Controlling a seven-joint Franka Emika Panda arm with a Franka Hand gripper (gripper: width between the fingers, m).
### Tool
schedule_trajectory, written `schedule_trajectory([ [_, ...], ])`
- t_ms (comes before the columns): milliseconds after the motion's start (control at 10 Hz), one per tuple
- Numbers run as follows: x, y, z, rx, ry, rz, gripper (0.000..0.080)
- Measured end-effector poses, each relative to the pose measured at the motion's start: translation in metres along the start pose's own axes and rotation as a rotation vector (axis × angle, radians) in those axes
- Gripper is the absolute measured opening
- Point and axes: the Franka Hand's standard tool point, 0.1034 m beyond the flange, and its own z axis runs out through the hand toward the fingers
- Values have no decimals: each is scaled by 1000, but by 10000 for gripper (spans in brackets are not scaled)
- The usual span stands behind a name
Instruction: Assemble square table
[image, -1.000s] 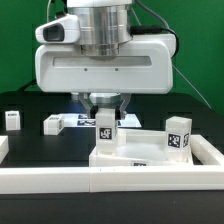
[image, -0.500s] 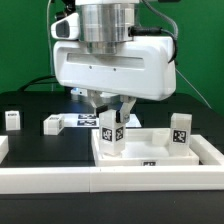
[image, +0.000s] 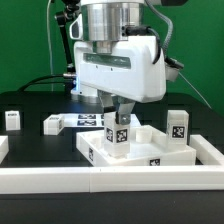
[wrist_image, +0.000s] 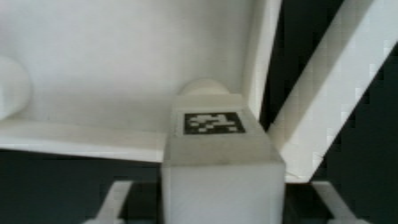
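Evidently the end effector (image: 118, 120) is clenched on the upper part of a white leg (image: 118, 137), probably light, stiff and slick, above the square slab (image: 130, 160).

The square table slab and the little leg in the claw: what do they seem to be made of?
The slab looks like white plastic, smooth and fairly matte: even colour and a moulded raised rim. The leg held by the gripper looks the same. Its black-and-white tag seems to be a printed sticker, probably paper.
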Motion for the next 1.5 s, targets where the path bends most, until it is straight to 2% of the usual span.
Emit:
schedule_trajectory([
  [200, 0, 0, 0, -1, 0, -28, 539],
  [300, 0, 0, 0, -2, 1, -75, 539],
  [400, 0, 0, 0, -2, 0, -137, 625],
  [500, 0, -1, 0, 0, 2, -176, 625],
  [700, 0, -3, 0, 9, 12, -459, 648],
  [1500, 0, -3, 0, 4, 15, -1043, 649],
])
